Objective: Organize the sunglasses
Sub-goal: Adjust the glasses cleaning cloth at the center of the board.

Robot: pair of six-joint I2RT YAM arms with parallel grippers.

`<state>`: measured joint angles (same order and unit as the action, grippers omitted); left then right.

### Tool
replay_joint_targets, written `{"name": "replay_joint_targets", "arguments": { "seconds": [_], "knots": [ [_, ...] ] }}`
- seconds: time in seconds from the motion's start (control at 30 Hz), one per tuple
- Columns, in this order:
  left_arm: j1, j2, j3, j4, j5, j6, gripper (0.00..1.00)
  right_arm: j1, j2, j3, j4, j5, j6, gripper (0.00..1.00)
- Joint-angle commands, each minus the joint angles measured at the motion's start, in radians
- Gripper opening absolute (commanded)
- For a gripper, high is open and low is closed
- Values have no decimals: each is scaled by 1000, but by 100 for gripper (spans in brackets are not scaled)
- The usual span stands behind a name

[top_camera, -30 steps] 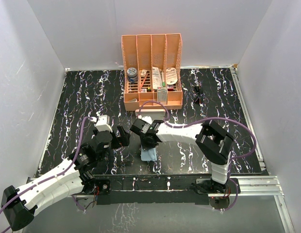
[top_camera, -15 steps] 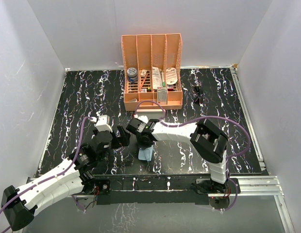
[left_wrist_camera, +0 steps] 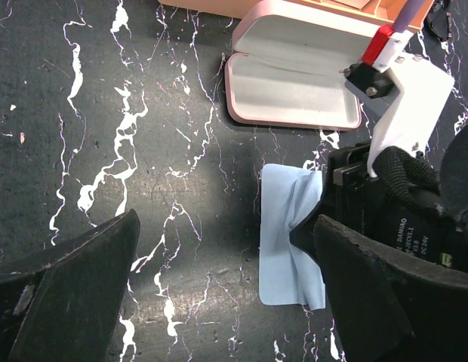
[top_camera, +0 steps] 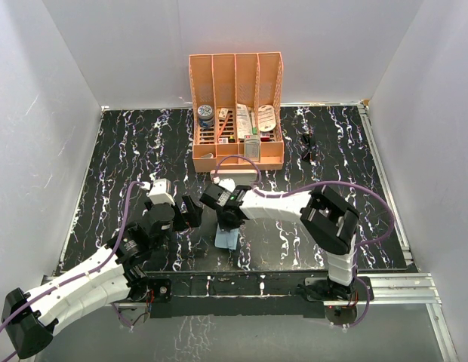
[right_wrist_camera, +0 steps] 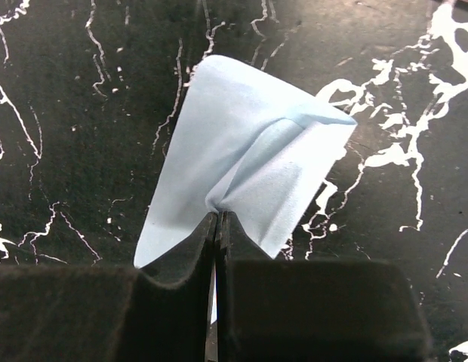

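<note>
The sunglasses [top_camera: 308,145] are small and black and lie on the table at the back right, far from both grippers. The pink case [left_wrist_camera: 294,72] lies open in front of the orange organizer, partly hidden by the right arm in the top view [top_camera: 221,181]. My right gripper [right_wrist_camera: 219,219] is shut on a pinched fold of the light blue cloth [right_wrist_camera: 249,162], which lies on the table near the front [top_camera: 226,240]. My left gripper [left_wrist_camera: 226,302] is open and empty, just left of the cloth [left_wrist_camera: 290,241].
An orange divided organizer [top_camera: 236,113] with several small items stands at the back centre. White walls enclose the black marbled table [top_camera: 128,151] on three sides. The right arm's purple cable [top_camera: 347,188] loops over the table.
My right gripper has shifted slightly left, dragging the pinched cloth with it. The left arm has not moved.
</note>
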<state>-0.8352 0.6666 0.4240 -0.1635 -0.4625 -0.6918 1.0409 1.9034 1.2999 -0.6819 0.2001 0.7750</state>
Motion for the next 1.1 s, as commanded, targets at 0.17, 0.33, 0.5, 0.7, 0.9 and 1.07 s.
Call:
{"name": "replay_joint_targets", "arguments": {
  "seconds": [0.17, 0.33, 0.5, 0.7, 0.9, 1.07],
  "knots": [
    [-2, -5, -13, 14, 1, -2, 99, -13, -82, -28, -2, 56, 34, 0],
    [-2, 8, -11, 22, 8, -6, 99, -14, -66, -12, -12, 52, 31, 0],
    [-2, -4, -14, 15, 4, -5, 99, -13, -37, 27, -12, 44, 23, 0],
    [-2, 0, -15, 15, 5, -7, 99, -13, -6, 64, -8, 25, 16, 0],
    [-2, -3, -16, 18, 4, -4, 99, -13, 6, 66, 1, 14, 11, 0],
    [-2, 3, -13, 22, 5, -3, 99, -13, 31, 88, 10, -2, -2, 0]
  ]
}}
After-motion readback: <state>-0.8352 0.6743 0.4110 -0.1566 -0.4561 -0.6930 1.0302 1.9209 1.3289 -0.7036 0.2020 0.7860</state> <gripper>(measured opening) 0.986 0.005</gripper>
